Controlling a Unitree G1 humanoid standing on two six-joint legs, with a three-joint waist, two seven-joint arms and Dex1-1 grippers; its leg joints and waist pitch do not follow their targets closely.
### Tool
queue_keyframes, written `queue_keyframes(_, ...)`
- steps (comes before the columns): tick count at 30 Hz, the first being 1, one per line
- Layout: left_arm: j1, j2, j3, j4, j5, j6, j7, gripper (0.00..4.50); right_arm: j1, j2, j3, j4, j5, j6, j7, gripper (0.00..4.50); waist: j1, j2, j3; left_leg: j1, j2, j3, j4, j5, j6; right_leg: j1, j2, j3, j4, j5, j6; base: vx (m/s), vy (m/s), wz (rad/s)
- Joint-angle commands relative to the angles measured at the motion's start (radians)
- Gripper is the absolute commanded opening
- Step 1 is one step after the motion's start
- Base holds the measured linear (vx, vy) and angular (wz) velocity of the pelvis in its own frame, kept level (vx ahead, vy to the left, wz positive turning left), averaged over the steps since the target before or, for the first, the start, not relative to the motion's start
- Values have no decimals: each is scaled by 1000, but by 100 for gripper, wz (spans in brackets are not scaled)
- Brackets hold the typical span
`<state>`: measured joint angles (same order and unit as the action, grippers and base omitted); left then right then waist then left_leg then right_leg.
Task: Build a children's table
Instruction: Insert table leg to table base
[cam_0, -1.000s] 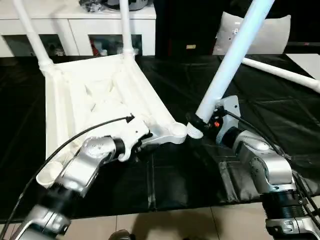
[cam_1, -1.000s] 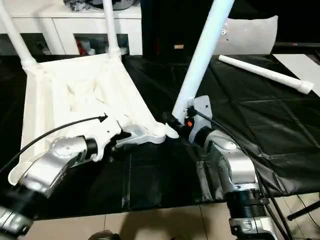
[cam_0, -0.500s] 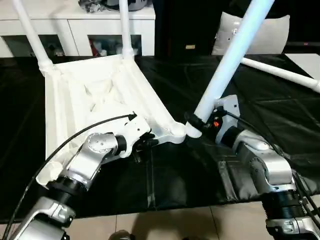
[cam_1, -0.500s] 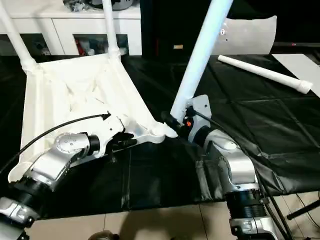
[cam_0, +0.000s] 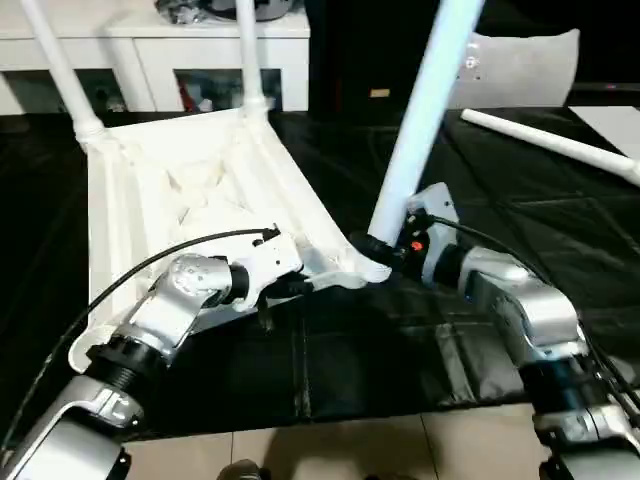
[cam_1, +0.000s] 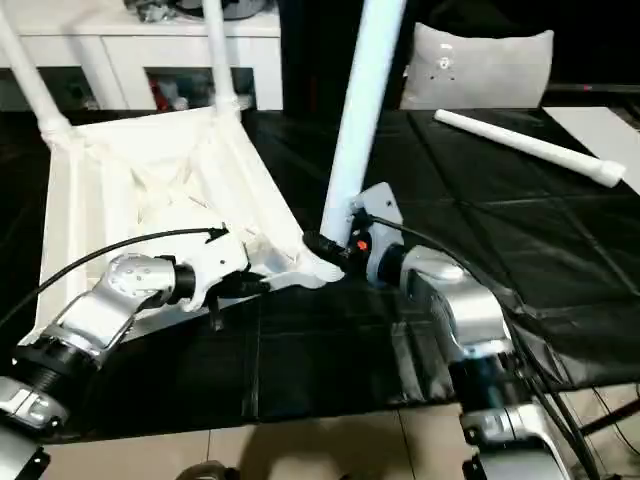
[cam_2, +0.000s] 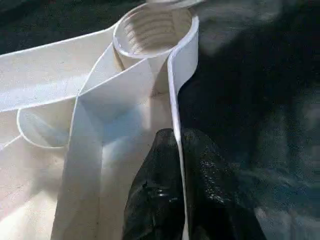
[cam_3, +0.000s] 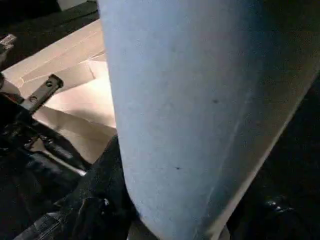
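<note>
Upside-down white table top (cam_0: 190, 190) on a black sheet (cam_0: 480, 190), ribbed underside up, taking the left half of the head views. Two legs (cam_0: 60, 65) already upright in the far corner sockets, at about 11 and 12 o'clock of the top. Near right corner socket (cam_2: 152, 27) at roughly 4 o'clock of the top, seen open and threaded inside from the left wrist camera, something the head views cannot give.

Third leg (cam_0: 425, 110) rising steeply from that corner, leaning slightly toward 1 o'clock, its lower end at the socket but not yet seated in it. Right gripper (cam_0: 385, 250) clasped around the leg's lower end, black fingers (cam_3: 95, 200) on either side of the tube in the right wrist view, where the pale leg looms close.

Left gripper (cam_0: 285, 290) at the top's near edge, just at 9 o'clock of the socket. Fingers (cam_2: 160, 195) clenched on the thin upright rim wall, one inside and one outside, plain from the left wrist camera though merely dark shapes from the head.

Fourth leg (cam_1: 530, 148) loose on the sheet, at 2 o'clock, well apart from the top. Grey cushion (cam_1: 475, 65) behind it. White cabinet (cam_0: 180, 45) along the far side at 11 o'clock, beyond the table top. Pale floor tiles (cam_0: 330, 450) at 6 o'clock, below the sheet's edge.
</note>
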<state>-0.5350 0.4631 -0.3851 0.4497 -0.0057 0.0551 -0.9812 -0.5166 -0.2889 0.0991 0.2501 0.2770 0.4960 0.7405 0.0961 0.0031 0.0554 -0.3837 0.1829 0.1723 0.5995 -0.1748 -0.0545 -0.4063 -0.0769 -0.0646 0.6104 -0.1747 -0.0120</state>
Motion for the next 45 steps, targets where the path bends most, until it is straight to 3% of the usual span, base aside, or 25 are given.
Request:
queue_keyframes(1,11,-4,-26,-45,0,-39,-56,0,-22,-5,10,-3,14,-4,30,194,-2,4,-73,24,44,-9,-74,-207,-14,49,-68,47,-61,-149,-212,0,0,0)
queue_keyframes(8,25,-1,-32,-57,-3,-62,-88,0,-13,-10,49,20,15,24,97,194,12,5,-70,28,47,-11,-79,-246,-32,45,-71,48,-65,-221,-192,0,0,0)
queue_keyframes(18,29,-9,-26,-54,10,-69,-103,0,-18,-46,104,46,-45,24,126,194,13,4,-72,25,45,-11,-77,-224,-31,48,-69,47,-63,-198,-189,0,0,0)
queue_keyframes(28,28,-20,-24,-57,12,-66,-104,0,-27,-42,101,84,-51,11,131,194,14,2,-73,24,45,-10,-75,-219,-23,48,-70,46,-62,-194,-196,0,0,0)
queue_keyframes(33,32,-24,-22,-61,11,-64,-99,0,-11,20,-8,158,60,13,142,194,14,1,-73,24,46,-11,-75,-224,-21,49,-72,46,-63,-199,-204,0,0,0)
queue_keyframes(40,41,-26,-11,-67,7,-56,-86,0,97,54,-73,198,101,-62,134,194,19,3,-74,26,48,-10,-77,-229,-16,47,-73,45,-63,-179,-208,0,0,0)
queue_keyframes(41,43,-26,-10,-68,7,-56,-85,0,109,64,-85,202,104,-72,130,194,20,13,-74,27,48,-12,-77,-234,-18,47,-74,45,-61,-183,-209,0,0,0)
queue_keyframes(42,43,-28,-8,-67,6,-56,-82,0,126,76,-98,205,110,-87,125,194,18,8,-72,26,47,-11,-78,-247,-18,46,-72,45,-66,-199,-206,0,0,0)
queue_keyframes(45,43,-32,-5,-63,7,-57,-76,0,167,105,-121,218,107,-152,101,194,18,8,-68,28,48,-14,-83,-291,-28,45,-76,45,-75,-281,-189,0,0,0)
